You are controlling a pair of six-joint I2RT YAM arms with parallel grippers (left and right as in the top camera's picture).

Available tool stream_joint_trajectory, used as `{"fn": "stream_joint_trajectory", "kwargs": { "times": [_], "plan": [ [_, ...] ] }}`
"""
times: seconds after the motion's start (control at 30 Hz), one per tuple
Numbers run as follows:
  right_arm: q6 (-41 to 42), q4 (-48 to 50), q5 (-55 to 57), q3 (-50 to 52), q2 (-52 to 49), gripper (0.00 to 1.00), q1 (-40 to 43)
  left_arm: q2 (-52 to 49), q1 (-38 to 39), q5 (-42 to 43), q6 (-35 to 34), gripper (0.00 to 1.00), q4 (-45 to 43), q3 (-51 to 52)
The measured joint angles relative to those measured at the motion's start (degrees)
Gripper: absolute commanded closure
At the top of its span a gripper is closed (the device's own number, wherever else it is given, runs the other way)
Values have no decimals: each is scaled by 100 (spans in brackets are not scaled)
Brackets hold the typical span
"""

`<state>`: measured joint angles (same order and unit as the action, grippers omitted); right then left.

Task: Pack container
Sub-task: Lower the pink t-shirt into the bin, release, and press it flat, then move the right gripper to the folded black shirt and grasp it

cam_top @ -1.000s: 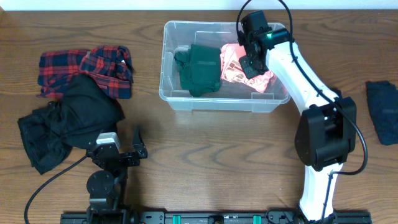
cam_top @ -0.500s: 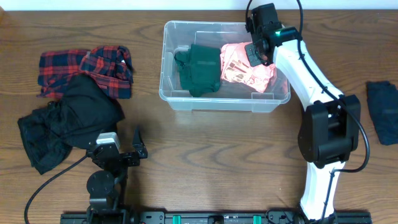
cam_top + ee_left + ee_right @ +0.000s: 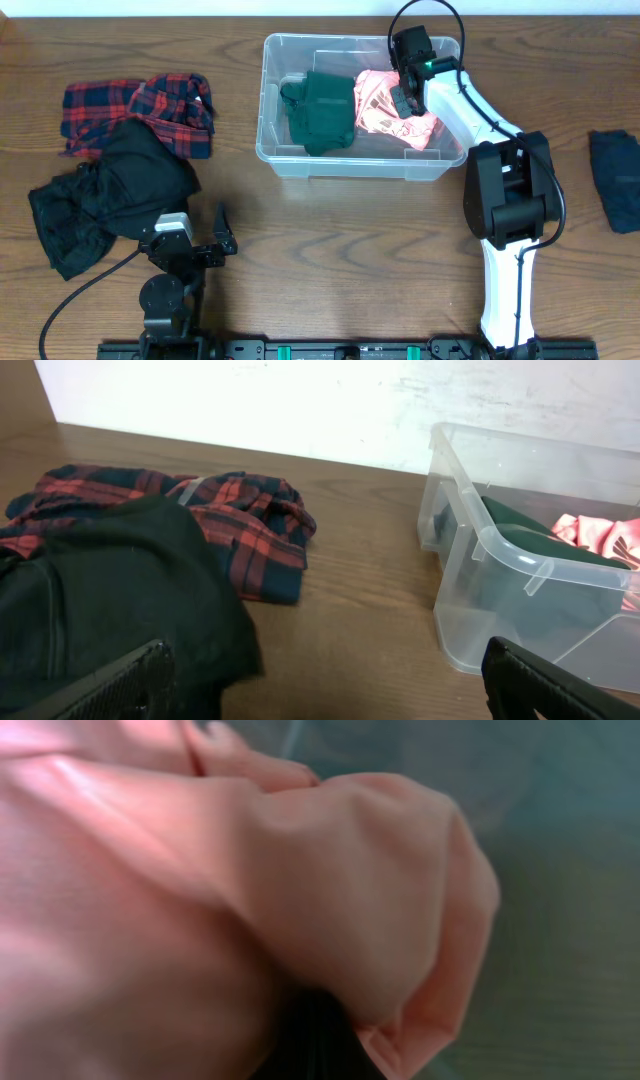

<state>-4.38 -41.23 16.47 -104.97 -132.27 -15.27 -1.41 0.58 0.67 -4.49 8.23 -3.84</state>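
Note:
The clear plastic container (image 3: pixel 350 165) stands at the back centre of the table and also shows in the left wrist view (image 3: pixel 500 550). A dark green garment (image 3: pixel 322 110) lies in its left half and a pink garment (image 3: pixel 380 118) in its right half. My right gripper (image 3: pixel 403 98) is down inside the container on the pink garment. Pink cloth (image 3: pixel 200 900) fills the right wrist view, bunched over dark fingers that sit together at the bottom centre. My left gripper (image 3: pixel 220 240) is open and empty near the front left (image 3: pixel 325 685).
A black garment (image 3: pixel 110 200) and a red plaid garment (image 3: pixel 140 110) lie in a heap on the left, the black one close to my left gripper. A dark blue garment (image 3: pixel 615 180) lies at the right edge.
My right gripper moved a little sideways and down onto the pink garment. The pink cloth shifted a little. The left arm has not moved.

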Motion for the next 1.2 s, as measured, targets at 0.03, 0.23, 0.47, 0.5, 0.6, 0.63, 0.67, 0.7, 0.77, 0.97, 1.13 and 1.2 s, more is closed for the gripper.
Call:
{"fn": "stream_joint_trajectory", "kwargs": {
  "times": [0.03,0.23,0.47,0.5,0.6,0.63,0.67,0.7,0.77,0.97,1.13,1.2],
  "plan": [
    [0,-7,22,0,4,99,0,0,0,-2,0,2,0,0],
    [-22,-297,44,2,490,48,0,0,0,0,0,2,0,0],
    [142,-1117,-332,-9,2271,11,46,0,0,-2,0,2,0,0],
    [188,-1244,-404,-15,2527,10,83,0,0,-2,0,2,-2,0],
    [413,-1711,-649,-79,3200,4,365,0,0,-2,0,2,0,0],
    [525,-1871,-737,-94,3355,3,522,0,0,-2,0,2,0,0],
    [656,-2037,-831,-103,3480,1,708,0,0,-2,0,2,0,0],
    [767,-2159,-914,-105,3560,1,883,0,0,-2,0,2,0,0],
    [1034,-2430,-1163,-105,3635,1,1300,0,0,-2,0,2,-2,0],
    [1934,-3392,-1696,-79,3613,1,2424,0,0,0,0,2,0,0],
    [2610,-3766,-1827,-7,3613,1,3202,0,0,0,0,2,0,0],
    [2817,-3792,-1847,59,3613,1,3397,0,0,0,0,2,0,0]
  ]
}}
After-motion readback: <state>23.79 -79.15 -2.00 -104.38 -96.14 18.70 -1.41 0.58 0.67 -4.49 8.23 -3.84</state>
